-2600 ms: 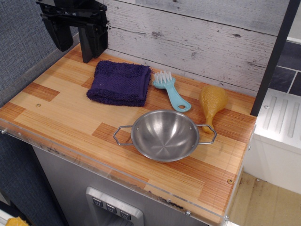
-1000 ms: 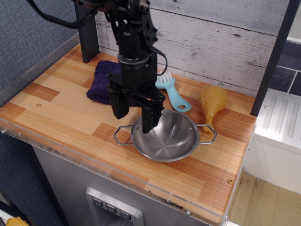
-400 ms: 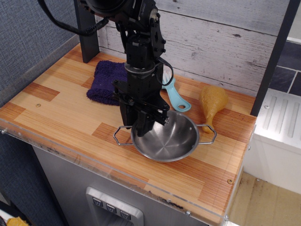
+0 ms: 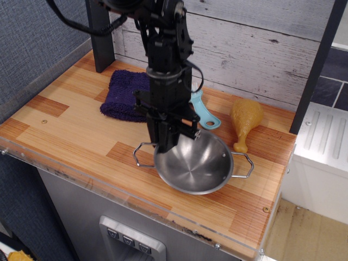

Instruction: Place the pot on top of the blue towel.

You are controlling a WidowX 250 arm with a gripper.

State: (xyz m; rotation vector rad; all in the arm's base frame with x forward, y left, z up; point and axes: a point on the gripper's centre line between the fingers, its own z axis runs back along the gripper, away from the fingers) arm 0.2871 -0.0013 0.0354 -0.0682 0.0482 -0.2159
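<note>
Wood-grain countertop, plank wall behind. 1 pot directly below the pincer, jaws clamped on its rear-left rim; pot looks tilted. 1 blue towel behind-left of pincer, part hidden. 1 light blue brush and 1 toy drumstick to the far side.

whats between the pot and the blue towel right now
In the only view, the gripper, closed on the pot at its rim, and the arm above it stand between pot and blue towel; the countertop there is otherwise bare.
</note>
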